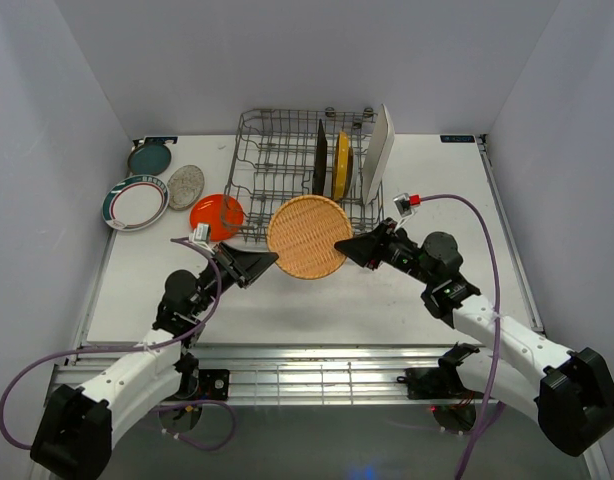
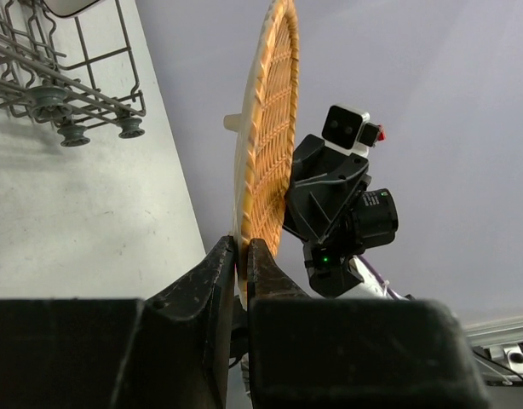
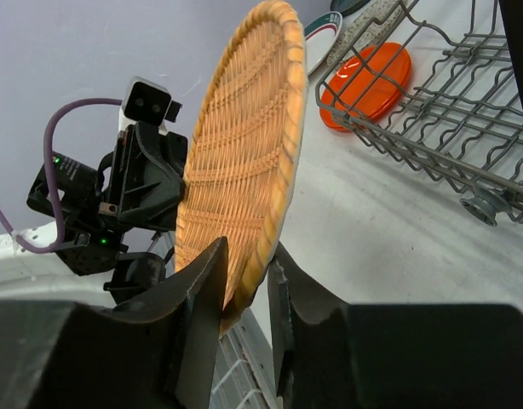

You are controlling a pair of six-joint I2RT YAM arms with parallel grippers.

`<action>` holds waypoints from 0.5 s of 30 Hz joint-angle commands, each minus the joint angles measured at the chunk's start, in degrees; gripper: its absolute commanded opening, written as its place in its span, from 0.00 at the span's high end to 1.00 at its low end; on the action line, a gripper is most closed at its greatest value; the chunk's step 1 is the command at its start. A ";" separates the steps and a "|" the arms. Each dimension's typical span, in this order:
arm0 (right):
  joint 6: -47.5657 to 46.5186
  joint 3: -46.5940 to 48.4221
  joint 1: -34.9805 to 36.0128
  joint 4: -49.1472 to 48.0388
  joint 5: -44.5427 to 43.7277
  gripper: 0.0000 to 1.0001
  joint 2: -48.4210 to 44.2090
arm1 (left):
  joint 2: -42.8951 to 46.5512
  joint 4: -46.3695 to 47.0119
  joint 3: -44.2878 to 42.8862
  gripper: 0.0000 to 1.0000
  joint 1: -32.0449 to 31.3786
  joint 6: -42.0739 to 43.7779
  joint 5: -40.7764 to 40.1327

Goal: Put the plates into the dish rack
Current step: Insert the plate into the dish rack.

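- The left tool [image 1: 270,262] is pinched tight on the left rim of the round wood-tone woven wicker plate [image 1: 309,236]. The plate hangs on edge above the white desk [image 1: 317,305], just on the near side of the grey wire dish rack [image 1: 277,150].
- The right tool [image 1: 342,246] straddles the wicker plate's right rim with its jaws drawn narrow. Whether they already bite the weave cannot be told.
- If the left tool lets go before the right one has a firm hold, the wicker plate would likely drop to the desk or tip against the rack's near wall.
- Each hold is only a thin bite at a bumpy woven edge, so the plate could swing or slide out as an arm turns.
- With both tools clamped, any mismatch between the arms' motions could bend the wicker or wrench it free.
- The rack's right part already carries a dark square plate [image 1: 320,158], a yellow scalloped plate [image 1: 342,165] and a white rectangular plate [image 1: 378,153], all upright. A careless entry could knock them.
- An orange round plate [image 1: 217,216] lies on the desk just left of the rack. A low sweep of the left arm could shove it.
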State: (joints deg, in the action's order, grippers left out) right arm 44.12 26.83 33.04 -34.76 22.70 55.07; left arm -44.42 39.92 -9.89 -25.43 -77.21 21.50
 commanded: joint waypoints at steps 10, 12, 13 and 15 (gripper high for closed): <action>1.23 -0.02 -0.69 -3.47 1.56 0.92 -0.14 | -3.48 8.32 -0.31 0.98 -0.94 0.74 0.83; 1.23 -0.11 -0.69 -3.56 1.39 0.92 -0.31 | -3.74 8.94 -0.22 0.92 -0.94 0.66 1.00; 1.15 -0.11 -0.69 -3.47 1.47 0.92 -0.31 | -3.83 9.12 -0.04 0.92 -0.94 0.57 1.00; 1.15 -0.11 -0.61 -3.56 1.47 0.92 -0.49 | -3.91 9.38 -0.04 0.86 -0.94 0.57 1.00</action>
State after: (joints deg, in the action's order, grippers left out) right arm 47.18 26.76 31.99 -34.92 22.22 55.44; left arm -48.56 45.21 -9.85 -26.00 -74.87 21.85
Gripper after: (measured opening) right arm 0.130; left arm 0.186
